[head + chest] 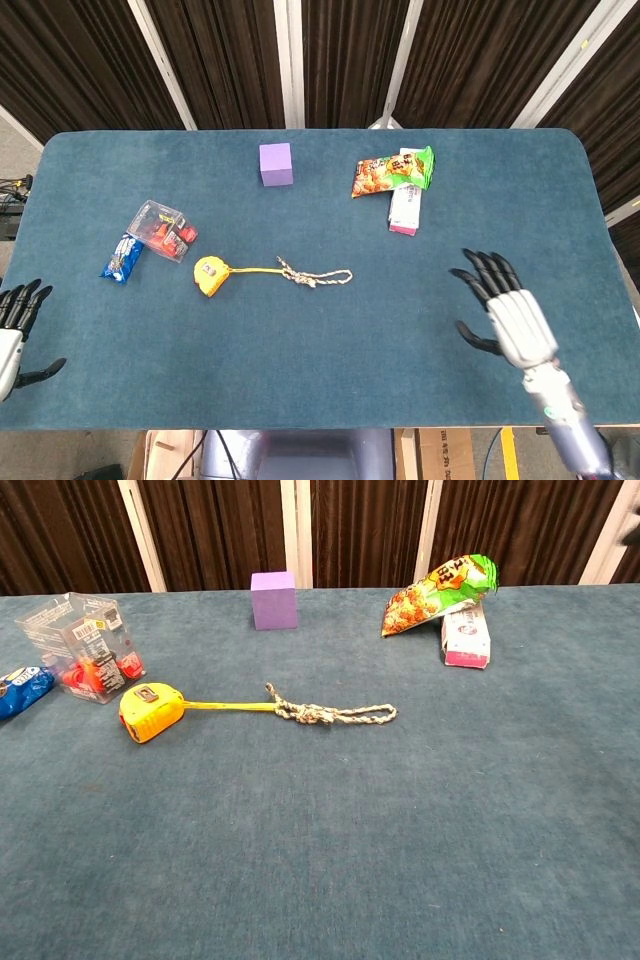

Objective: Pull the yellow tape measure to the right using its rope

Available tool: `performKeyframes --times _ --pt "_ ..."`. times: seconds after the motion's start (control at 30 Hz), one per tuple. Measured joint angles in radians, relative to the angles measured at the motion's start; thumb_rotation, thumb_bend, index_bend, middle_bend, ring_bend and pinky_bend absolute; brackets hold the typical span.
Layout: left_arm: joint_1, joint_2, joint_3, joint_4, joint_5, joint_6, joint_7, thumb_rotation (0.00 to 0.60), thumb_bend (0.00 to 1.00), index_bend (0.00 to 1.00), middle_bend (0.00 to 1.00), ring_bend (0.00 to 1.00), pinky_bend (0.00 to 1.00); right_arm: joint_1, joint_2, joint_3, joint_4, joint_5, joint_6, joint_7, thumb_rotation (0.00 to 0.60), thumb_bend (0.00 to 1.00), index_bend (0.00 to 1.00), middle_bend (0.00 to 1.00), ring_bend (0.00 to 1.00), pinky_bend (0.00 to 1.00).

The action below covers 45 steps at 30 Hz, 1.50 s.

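step: reach for rope [322,277] | right robot hand [510,312] spread, empty, well apart | next: pinch loop, drag tape measure [210,274] right

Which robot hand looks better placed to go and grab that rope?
The right robot hand, probably. It is open over the table on the side where the rope ends, while the left robot hand sits at the far left edge, beyond the yellow tape measure.
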Motion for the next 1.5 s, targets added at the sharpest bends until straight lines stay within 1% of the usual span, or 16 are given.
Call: performKeyframes --times 0.13,0.3,0.4,0.53,0.67,0.73,0.87,1.03,1.3,1.5 --pt "0.0 0.003 -0.001 0.0 -0.004 -0.001 -0.016 0.6 0.0 0.0 0.0 0.0 0.0 0.091 -0.07 0.052 -0.031 0.066 -0.083 -0.092 0.6 0.33 0.38 0.02 0.0 0.0" --pt "-0.004 0.008 -0.001 -0.002 -0.008 -0.013 -0.043 0.6 0.0 0.0 0.0 0.0 0.0 0.191 -0.213 0.09 -0.01 0.157 -0.172 -0.186 0.6 0.33 0.43 0.04 0.0 0.0" --pt "-0.006 0.011 -0.002 -0.002 -0.011 -0.018 -0.053 0.6 0.0 0.0 0.0 0.0 0.0 0.237 -0.306 0.103 0.04 0.217 -0.216 -0.24 0.6 0.33 0.44 0.05 0.0 0.0" --pt "-0.008 0.011 -0.004 0.0 -0.019 -0.025 -0.064 0.6 0.0 0.0 0.0 0.0 0.0 0.299 -0.425 0.121 0.149 0.314 -0.264 -0.303 0.6 0.33 0.44 0.05 0.0 0.0" --pt "-0.012 0.013 -0.006 0.0 -0.027 -0.036 -0.076 0.6 0.0 0.0 0.0 0.0 0.0 0.352 -0.526 0.139 0.26 0.4 -0.294 -0.347 0.6 0.33 0.44 0.05 0.0 0.0" --pt "-0.013 0.013 -0.006 -0.001 -0.03 -0.039 -0.077 0.6 0.0 0.0 0.0 0.0 0.0 0.37 -0.557 0.145 0.301 0.419 -0.302 -0.359 0.6 0.33 0.44 0.05 0.0 0.0" --pt "-0.013 0.014 -0.007 -0.005 -0.035 -0.042 -0.082 0.6 0.0 0.0 0.0 0.0 0.0 0.402 -0.617 0.156 0.396 0.467 -0.322 -0.375 0.6 0.33 0.45 0.05 0.0 0.0" --pt "-0.014 0.015 -0.009 -0.006 -0.041 -0.044 -0.09 0.6 0.0 0.0 0.0 0.0 0.0 0.425 -0.663 0.163 0.49 0.509 -0.337 -0.372 0.6 0.33 0.48 0.06 0.0 0.0" --pt "-0.014 0.015 -0.008 -0.01 -0.041 -0.046 -0.086 0.6 0.0 0.0 0.0 0.0 0.0 0.437 -0.686 0.162 0.57 0.533 -0.356 -0.329 0.6 0.32 0.53 0.09 0.0 0.0" --pt "-0.015 0.013 -0.011 -0.011 -0.048 -0.047 -0.081 0.6 0.0 0.0 0.0 0.0 0.0 0.438 -0.698 0.157 0.603 0.536 -0.357 -0.293 0.6 0.32 0.54 0.09 0.0 0.0"
